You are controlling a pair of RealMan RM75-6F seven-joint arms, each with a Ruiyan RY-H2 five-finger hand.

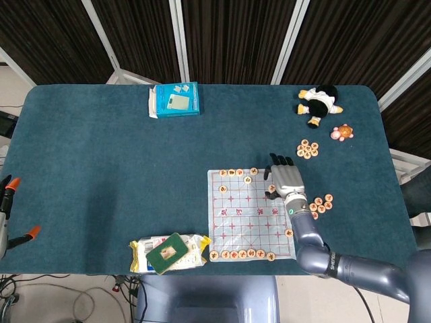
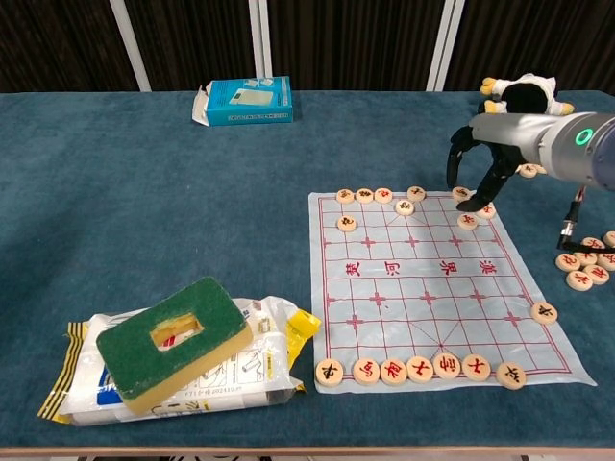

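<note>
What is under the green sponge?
The green sponge lies tilted on a white and yellow plastic packet. The packet rests on the blue table. The sponge covers much of the packet's print, so what is inside cannot be told.

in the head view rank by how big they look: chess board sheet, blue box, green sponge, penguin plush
1. chess board sheet, clearly the largest.
2. blue box.
3. penguin plush and green sponge: they look about alike, so I will not rank one over the other.

table (image 2: 144, 192): matt teal cloth | board sheet (image 2: 423, 288): glossy, probably plastic | chess pieces (image 2: 420, 368): wood
</note>
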